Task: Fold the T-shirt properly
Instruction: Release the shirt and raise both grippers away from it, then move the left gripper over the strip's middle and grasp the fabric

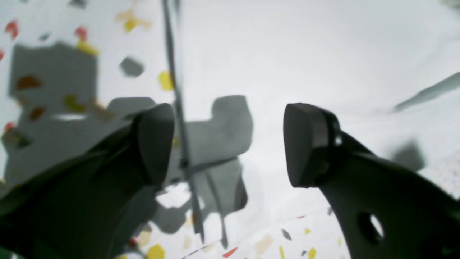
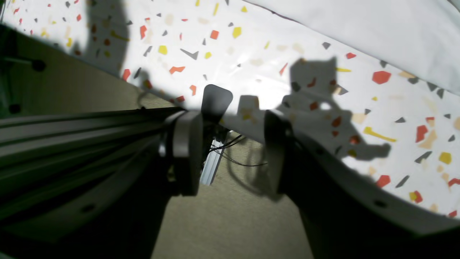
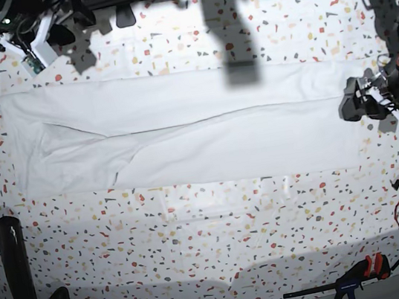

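Speckled terrazzo-patterned table (image 3: 215, 252) fills the base view, with the T-shirt (image 3: 182, 133) laid across its upper half as a long white band from about nine o'clock to three o'clock. It already looks folded lengthwise: the long edges run nearly straight, a seam-like crease crosses its middle, and a sleeve shape shows through toward the nine o'clock end. The cloth lies flat with only soft wrinkles. By my judgement the step in hand is the crosswise fold. The left gripper (image 3: 362, 106) sits at the shirt's three o'clock end, jaws spread wide with nothing between them; its wrist view shows white cloth just below the pads. The right gripper (image 2: 230, 144) hangs past the table's edge, near the top-left corner in the base view, also parted and empty, well apart from the shirt. Next, the left needs to pinch the hem.
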Tool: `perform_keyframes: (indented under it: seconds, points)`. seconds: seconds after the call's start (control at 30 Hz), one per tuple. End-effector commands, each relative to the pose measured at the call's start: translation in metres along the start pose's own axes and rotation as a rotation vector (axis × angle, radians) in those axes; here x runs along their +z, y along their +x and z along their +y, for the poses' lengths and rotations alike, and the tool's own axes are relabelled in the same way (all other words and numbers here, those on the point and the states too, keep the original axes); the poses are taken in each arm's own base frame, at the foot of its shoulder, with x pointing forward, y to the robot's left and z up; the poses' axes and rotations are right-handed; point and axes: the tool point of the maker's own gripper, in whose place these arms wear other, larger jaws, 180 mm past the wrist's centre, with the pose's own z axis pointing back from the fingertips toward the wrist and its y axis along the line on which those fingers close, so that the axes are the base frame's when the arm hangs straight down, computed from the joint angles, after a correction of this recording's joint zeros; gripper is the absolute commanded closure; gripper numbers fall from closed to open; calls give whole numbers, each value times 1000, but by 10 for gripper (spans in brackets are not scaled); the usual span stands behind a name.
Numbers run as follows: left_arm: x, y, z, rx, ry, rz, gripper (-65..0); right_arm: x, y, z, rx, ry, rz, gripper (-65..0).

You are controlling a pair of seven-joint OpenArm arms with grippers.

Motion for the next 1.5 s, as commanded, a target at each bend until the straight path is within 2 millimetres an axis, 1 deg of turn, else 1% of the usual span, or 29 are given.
perform_keyframes:
  seconds: [0.0, 0.1, 0.2, 0.23, 0.3, 0.43, 0.5, 0.63, 0.73, 0.8, 0.9, 0.93, 0.97, 1.07, 1.1, 1.13, 1.17, 1.2, 1.23, 1.4, 1.47]
  points:
    - [6, 13, 5, -9, 8, -30, -451, 3, 6, 3, 19, 6, -21, -280]
    - [0, -3, 15, 18, 15, 0, -451, 3, 6, 4, 17, 12, -26, -280]
    - [-6, -21, 24, 85, 11, 36, -451, 3, 8, 9, 7, 39, -33, -280]
    - [-8, -26, 22, 118, -11, 53, -451, 4, 8, 11, 4, 49, -34, -280]
    - [-10, -31, 11, 188, -92, 77, -451, 4, 8, 11, 3, 51, -35, -280]
    - [-4, -21, -24, 284, -298, 50, -451, 4, 8, 11, 4, 49, -33, -280]
    - [-1, -14, -32, 307, -352, 19, -451, 4, 8, 11, 4, 49, -34, -280]
    - [-1, 2, -27, 324, -342, -67, -450, 4, 7, 11, 4, 49, -27, -280]
    - [-2, 9, -22, 325, -317, -114, -436, 4, 7, 11, 4, 49, -27, -280]
    - [-2, 8, -21, 321, -308, -108, -379, 4, 7, 11, 4, 49, -27, -280]
    - [-4, 1, -20, 310, -296, -74, -262, 4, 7, 11, 4, 49, -28, -280]
    - [-4, -1, -21, 310, -299, -66, -239, 4, 7, 11, 4, 49, -28, -280]
    - [-4, -2, -21, 311, -299, -64, -227, 4, 7, 11, 4, 49, -28, -280]
    - [-4, -2, -21, 312, -298, -65, -227, 4, 7, 11, 4, 49, -28, -280]
    - [-4, -1, -20, 313, -299, -71, -218, 4, 7, 11, 4, 49, -28, -280]
    - [-4, 0, -20, 313, -298, -77, -181, 4, 7, 11, 4, 49, -28, -280]
    - [-3, 2, -20, 314, -297, -84, -109, 4, 7, 11, 4, 49, -28, -280]
    - [-3, 3, -20, 314, -297, -88, -17, 3, 7, 11, 4, 49, -28, -280]
    - [-3, 4, -19, 315, -297, -96, 0, 4, 7, 11, 4, 49, -28, -280]
    - [-3, 16, -21, 311, -307, -131, 0, 4, 7, 11, 4, 49, -29, -280]
    - [-2, 21, -27, 305, -328, -137, 0, 3, 7, 11, 4, 49, -30, -280]
